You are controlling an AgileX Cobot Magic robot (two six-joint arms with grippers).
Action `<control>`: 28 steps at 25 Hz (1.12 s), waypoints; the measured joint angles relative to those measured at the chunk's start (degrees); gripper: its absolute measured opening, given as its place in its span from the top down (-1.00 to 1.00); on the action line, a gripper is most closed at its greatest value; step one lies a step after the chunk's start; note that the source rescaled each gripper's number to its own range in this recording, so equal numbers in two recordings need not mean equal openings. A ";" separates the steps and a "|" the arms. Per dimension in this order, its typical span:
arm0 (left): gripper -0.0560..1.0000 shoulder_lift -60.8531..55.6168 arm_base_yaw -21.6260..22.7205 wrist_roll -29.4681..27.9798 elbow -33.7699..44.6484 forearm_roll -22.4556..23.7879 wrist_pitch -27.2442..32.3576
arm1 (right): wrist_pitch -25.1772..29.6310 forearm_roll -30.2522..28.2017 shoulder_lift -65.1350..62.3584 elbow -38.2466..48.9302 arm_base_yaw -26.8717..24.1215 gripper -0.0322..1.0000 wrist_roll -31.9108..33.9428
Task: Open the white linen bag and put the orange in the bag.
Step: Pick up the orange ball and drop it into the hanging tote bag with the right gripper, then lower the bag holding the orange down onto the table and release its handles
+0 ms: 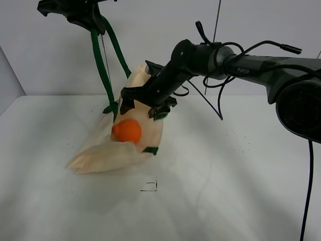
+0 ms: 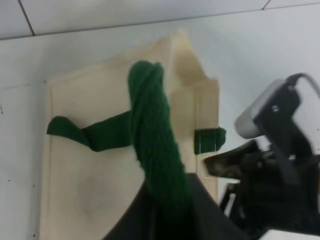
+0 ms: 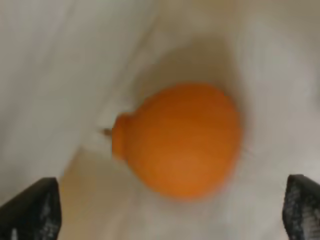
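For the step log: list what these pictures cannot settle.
- Right wrist: orange blurred; on or inside the white linen bag unclear.
- Exterior high: bag mouth hidden behind the right tool.
- Left wrist: green strap covers the left tool, whose tips it partly hides.

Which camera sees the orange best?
The right wrist camera: the orange is large in the middle of the picture, knob and stem showing. The high camera shows it small against the bag. The left wrist camera misses it.
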 joint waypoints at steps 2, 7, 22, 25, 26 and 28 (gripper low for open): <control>0.89 0.00 0.00 0.00 0.00 -0.02 0.00 | 5.55 -9.51 -0.46 -2.99 0.00 -0.99 4.02; 0.89 -0.07 0.00 0.03 0.00 -0.02 0.00 | 17.18 -29.50 -1.09 -7.73 -1.27 -1.00 10.29; 0.89 -0.07 0.00 0.03 0.00 -0.02 0.00 | 20.48 -30.80 -1.09 -7.79 -24.93 -1.00 7.69; 0.89 -0.07 0.00 0.03 0.00 -0.02 0.00 | 20.54 -30.19 -1.09 -7.79 -28.52 -1.00 7.19; 0.89 -0.07 0.00 0.03 0.00 -0.02 0.00 | 20.55 -29.92 -1.09 -7.79 -29.12 -1.00 7.01; 0.89 -0.07 0.00 0.07 0.00 -0.02 0.00 | 20.60 -29.66 -1.09 -7.79 -29.36 -1.00 6.67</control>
